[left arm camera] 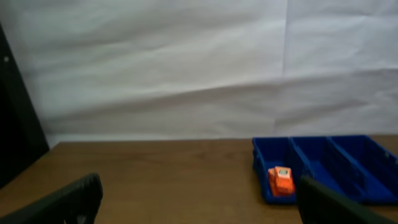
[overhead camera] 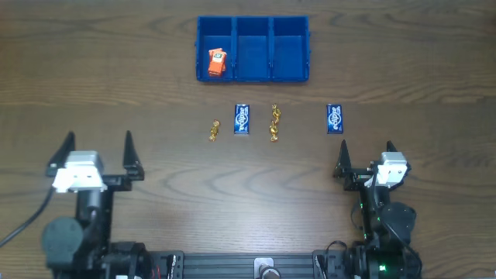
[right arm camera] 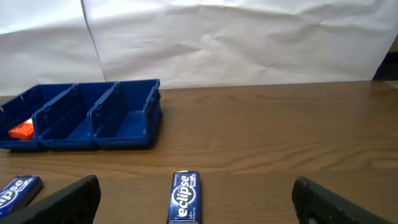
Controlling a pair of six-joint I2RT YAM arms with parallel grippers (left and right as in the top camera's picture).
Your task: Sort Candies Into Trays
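Observation:
A blue tray (overhead camera: 253, 71) with three compartments stands at the back centre; an orange candy pack (overhead camera: 216, 62) lies in its left compartment, also in the left wrist view (left arm camera: 282, 180). In front of the tray lie two blue packs (overhead camera: 242, 118) (overhead camera: 335, 118), a small gold candy (overhead camera: 215, 130) and a longer gold candy cluster (overhead camera: 274, 122). My left gripper (overhead camera: 98, 152) is open at the front left, well short of the candies. My right gripper (overhead camera: 365, 156) is open at the front right, just in front of the right blue pack (right arm camera: 185, 196). The other blue pack (right arm camera: 17, 190) and the tray (right arm camera: 127, 127) lie farther off.
The brown wooden table (overhead camera: 434, 93) is bare to the left and right of the tray. A white sheet (right arm camera: 249, 37) hangs behind the table's far edge. A dark upright object (left arm camera: 15, 124) stands at the table's left side.

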